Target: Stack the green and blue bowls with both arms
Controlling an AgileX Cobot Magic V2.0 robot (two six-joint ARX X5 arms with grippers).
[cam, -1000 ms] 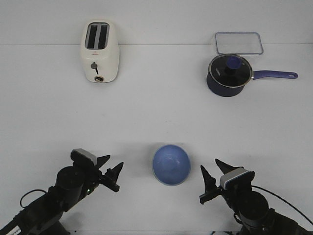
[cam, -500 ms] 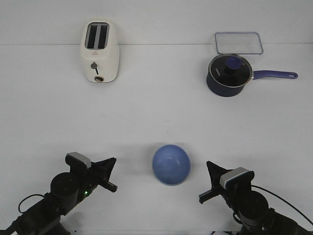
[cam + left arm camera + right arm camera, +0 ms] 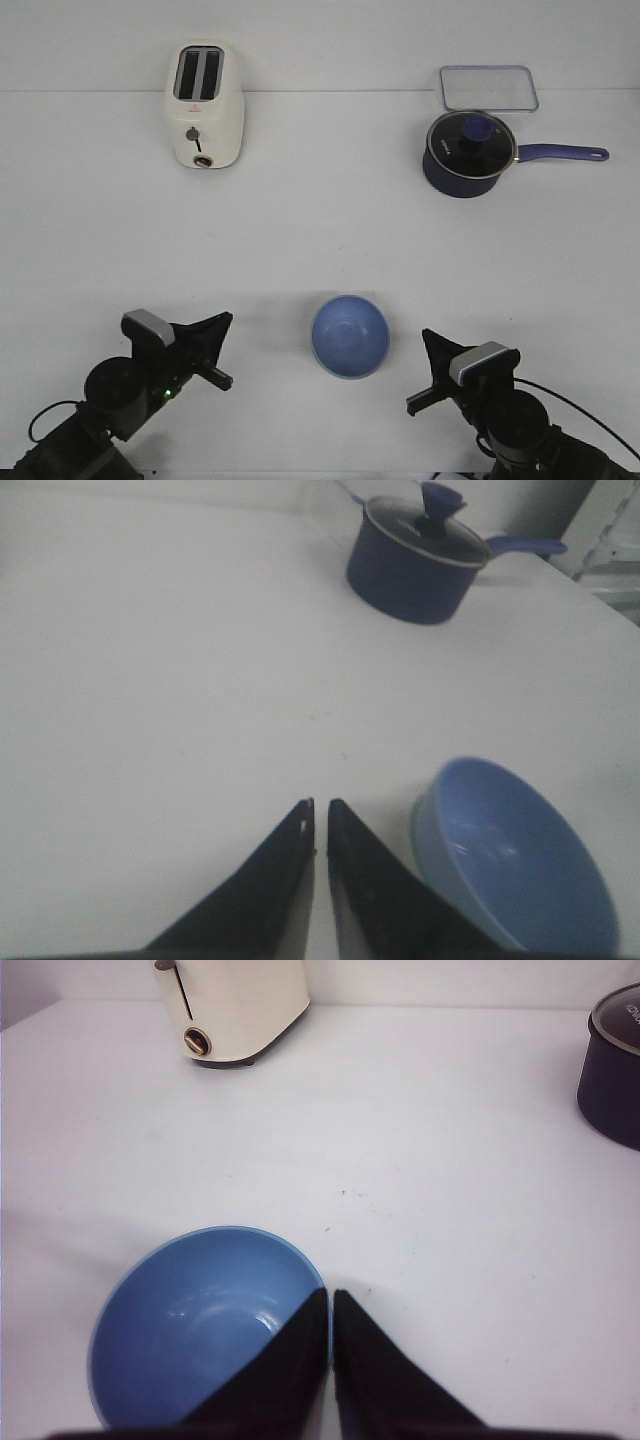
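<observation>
A: Where is the blue bowl (image 3: 350,337)?
B: On the white desk (image 3: 320,240), near the middle of its front edge, standing upright between the two arms. A thin pale green rim (image 3: 417,825) shows under its blue edge in the left wrist view, so the green bowl sits nested beneath it.

A: And the fingers?
B: The left fingers (image 3: 213,347) are pressed together, pinching nothing, just beside the bowl toward the front left corner. The right fingers (image 3: 428,374) are also pressed together and bare, near the bowl on the front right side.

A: Anything else on the desk?
B: A cream toaster (image 3: 204,105) near the back left corner, a navy saucepan (image 3: 468,152) with a lid near the back right corner, and a clear container (image 3: 488,87) behind it at the back edge.
</observation>
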